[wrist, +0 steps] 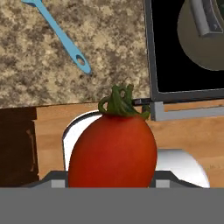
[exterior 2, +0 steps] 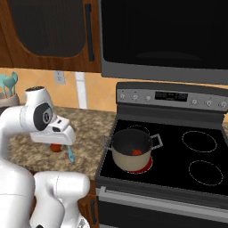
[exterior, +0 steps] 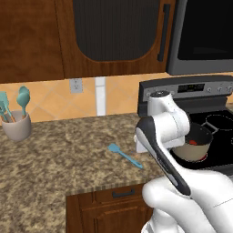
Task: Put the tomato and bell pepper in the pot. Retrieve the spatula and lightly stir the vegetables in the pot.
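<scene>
- The end effector (wrist: 112,186) is clenched around the tomato, an orange-red smooth vegetable with a curly dark green stem (wrist: 119,103), seen large and close in the hand view.
- In the right base view, a small patch of the red vegetable (exterior 2: 55,148) shows just under the white hand, above the table (exterior 2: 91,129).
- The table is speckled brown stone; in the left base view it spreads wide in front of the arm (exterior: 59,154).
- The spatula (exterior: 125,155) lies flat on the table, light blue, with its squarish head toward the wall and its thin handle toward the table's front edge.
- In the hand view the spatula (wrist: 61,33) lies beyond the tomato, apart from it, and its handle end has a small hole.
- The pot (exterior 2: 131,150) stands on the front left burner of the black stove (exterior 2: 187,164), just right of the table.
- The pot has cream sides, a grey rim and two looped handles.
- The bell pepper, a small red shape, lies inside the pot on its dark bottom; it also shows in the left base view (exterior: 193,142).
- At the far left of the table, a pale cup (exterior: 17,126) holds teal spoons (exterior: 22,98) standing upright, well apart from the spatula.
</scene>
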